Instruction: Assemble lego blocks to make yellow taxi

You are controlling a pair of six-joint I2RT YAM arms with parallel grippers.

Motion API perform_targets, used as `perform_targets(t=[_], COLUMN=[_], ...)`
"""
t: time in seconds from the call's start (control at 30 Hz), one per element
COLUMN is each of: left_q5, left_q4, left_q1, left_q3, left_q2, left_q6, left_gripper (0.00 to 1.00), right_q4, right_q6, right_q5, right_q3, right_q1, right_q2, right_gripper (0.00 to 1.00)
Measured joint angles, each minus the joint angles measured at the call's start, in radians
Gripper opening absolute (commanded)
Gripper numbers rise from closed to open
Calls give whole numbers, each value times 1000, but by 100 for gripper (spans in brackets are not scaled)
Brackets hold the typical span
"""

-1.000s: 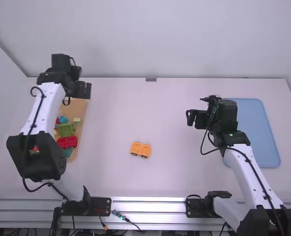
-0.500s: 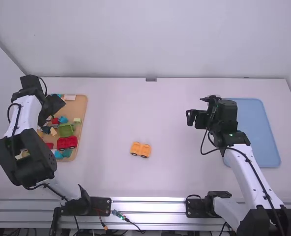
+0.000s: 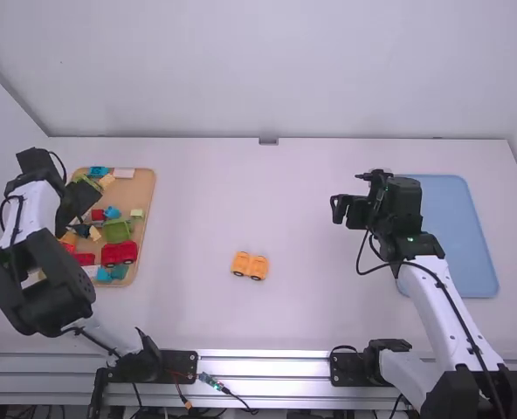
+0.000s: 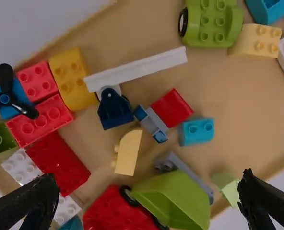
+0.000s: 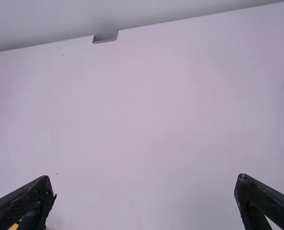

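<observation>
Hovering over studded plastic blocks (image 4: 58, 163), the left gripper (image 3: 86, 199) has its textured jaws spread, like the right gripper (image 3: 339, 209).

Wht tbl (image 3: 320, 305): brn tray (image 3: 138, 194), blu tray (image 3: 461, 231), car (image 3: 241, 263)

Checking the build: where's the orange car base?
In the high view, the orange car base sits on the table between the wooden tray at left and blue tray at right.
</observation>
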State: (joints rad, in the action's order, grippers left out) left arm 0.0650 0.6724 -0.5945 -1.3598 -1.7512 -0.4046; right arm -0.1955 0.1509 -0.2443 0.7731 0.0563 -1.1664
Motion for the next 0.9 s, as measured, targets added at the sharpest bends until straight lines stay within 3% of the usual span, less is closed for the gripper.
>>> perform_targets(t=[0.13, 0.37, 0.6, 0.9], left_q5=[1, 46, 67, 71], left_q4=[0, 21, 5, -156], left_q1=[0, 0, 0, 0], left_q3=[11, 11, 32, 196], left_q2=[-1, -66, -79, -79], left_q6=[22, 25, 8, 8], left_gripper=[98, 65, 68, 65], right_q4=[-2, -2, -2, -2], right_q6=[-1, -1, -1, -1], right_q5=[0, 0, 0, 0], right_q3=[0, 0, 0, 0], right_q1=[0, 0, 0, 0], right_q2=[0, 0, 0, 0], right_gripper=[99, 100, 99, 99])
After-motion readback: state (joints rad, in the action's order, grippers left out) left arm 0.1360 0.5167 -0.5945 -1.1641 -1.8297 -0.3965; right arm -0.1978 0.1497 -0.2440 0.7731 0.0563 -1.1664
